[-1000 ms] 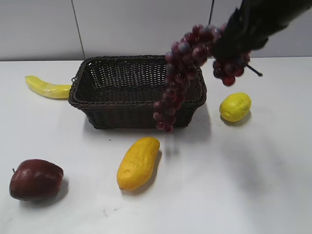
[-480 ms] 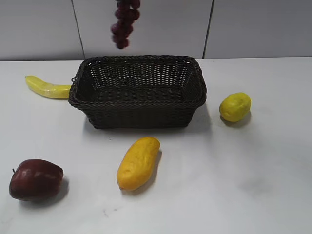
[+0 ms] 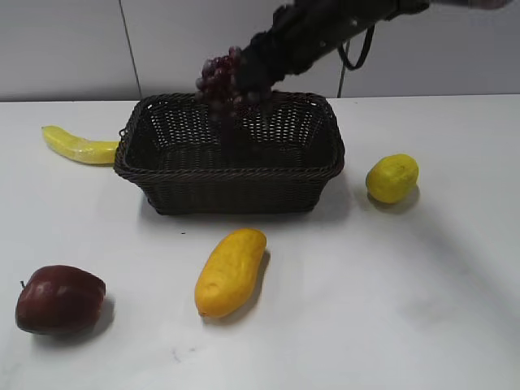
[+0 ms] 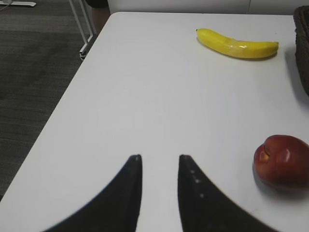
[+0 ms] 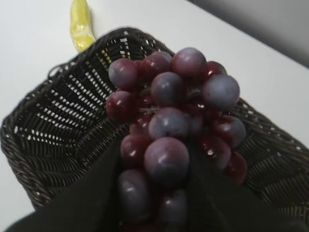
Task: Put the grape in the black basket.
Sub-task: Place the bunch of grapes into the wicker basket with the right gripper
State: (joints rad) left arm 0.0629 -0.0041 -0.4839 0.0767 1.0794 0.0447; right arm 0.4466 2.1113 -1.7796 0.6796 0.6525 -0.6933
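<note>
we see the right end effector (image 5: 154, 193) clamped on the grape (image 5: 174, 130): in the right wrist view its two dark fingers (image 5: 91, 193) press against either side of the bunch, with grapes filling the gap between them. in the exterior view the right end effector (image 3: 256, 69) holds the grape (image 3: 221, 85) over the back part of the black basket (image 3: 229, 191), the bunch hanging at about the level of the far rim and partly inside the opening; we cannot tell whether any grape touches the wicker. in the right wrist view the black basket (image 5: 53, 140) lies directly below the bunch. the right arm comes in from the upper right of the exterior view and slopes down and leftward to the basket.

the left end effector (image 4: 158, 162) is slightly open, a narrow gap between its fingertips, holding nothing, above bare table (image 4: 145, 96). near it lie a red apple (image 4: 282, 160) and, farther off, a banana (image 4: 236, 43). a mango (image 3: 230, 272) lies in front of the basket and a lemon (image 3: 392, 178) to its right.
</note>
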